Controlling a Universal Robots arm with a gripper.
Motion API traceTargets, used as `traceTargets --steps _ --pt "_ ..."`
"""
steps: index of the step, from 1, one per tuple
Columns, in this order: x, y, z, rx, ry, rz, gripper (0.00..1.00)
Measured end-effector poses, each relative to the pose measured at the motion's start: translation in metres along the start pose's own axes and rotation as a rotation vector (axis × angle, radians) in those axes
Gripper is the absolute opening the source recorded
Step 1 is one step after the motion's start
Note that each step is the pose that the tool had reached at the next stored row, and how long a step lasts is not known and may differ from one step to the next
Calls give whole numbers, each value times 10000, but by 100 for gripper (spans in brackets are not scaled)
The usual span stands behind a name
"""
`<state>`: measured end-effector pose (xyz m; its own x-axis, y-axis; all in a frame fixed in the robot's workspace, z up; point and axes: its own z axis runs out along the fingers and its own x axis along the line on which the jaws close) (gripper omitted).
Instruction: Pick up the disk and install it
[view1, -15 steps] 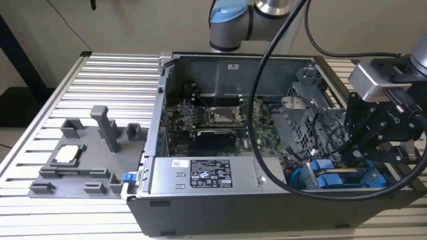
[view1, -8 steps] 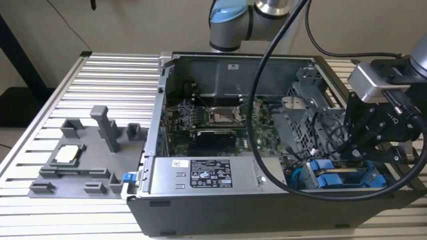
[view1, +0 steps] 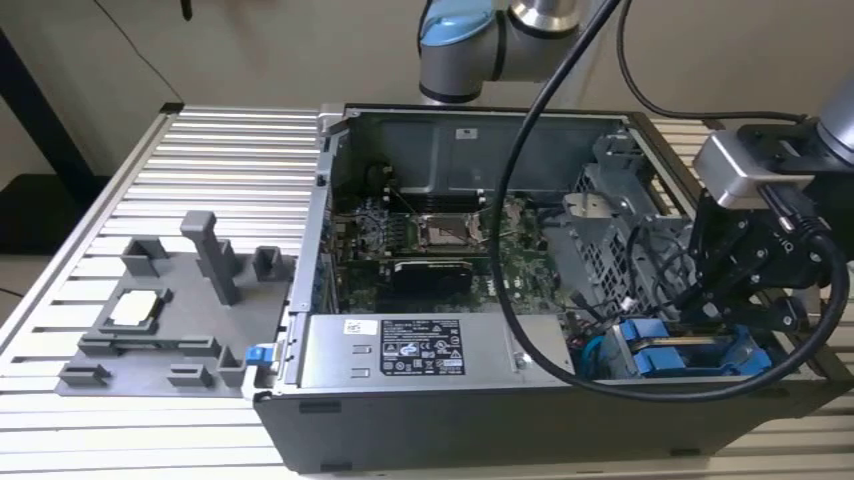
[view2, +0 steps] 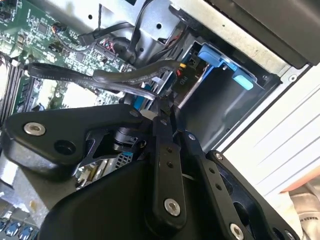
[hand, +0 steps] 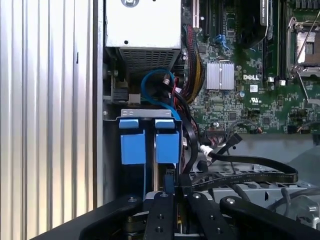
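Blue-framed disk in bay beside its twin in first wrist view, fingers pinched together, exterior view shows whole case.

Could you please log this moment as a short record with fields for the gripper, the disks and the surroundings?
gripper: black gripper low over the drive bay, fingers together
disks: two blue-framed carriers side by side in the grey metal bay
held item: cannot tell
case: open grey computer case, green motherboard exposed
surface: ribbed aluminium table, grey fixture plate
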<state>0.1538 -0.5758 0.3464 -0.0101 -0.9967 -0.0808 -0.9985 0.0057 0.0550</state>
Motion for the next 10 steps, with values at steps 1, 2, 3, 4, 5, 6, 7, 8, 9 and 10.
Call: traceTargets --steps 1,2,3,4,5,6,7,8,9,10 --pt "0 -10 3 2 -3 28 16" --pt "0 -18 7 4 -6 57 16" --pt "0 -23 10 8 -7 96 16" --pt "1 -26 13 11 -9 142 16" --pt "2 -30 16 15 -10 186 16" --pt "2 -32 20 18 -13 233 16" --pt "3 -34 24 22 -16 277 16" --pt "3 -35 29 25 -20 319 16" --pt "3 -36 33 29 -22 355 16" --pt "3 -36 36 31 -23 388 16"
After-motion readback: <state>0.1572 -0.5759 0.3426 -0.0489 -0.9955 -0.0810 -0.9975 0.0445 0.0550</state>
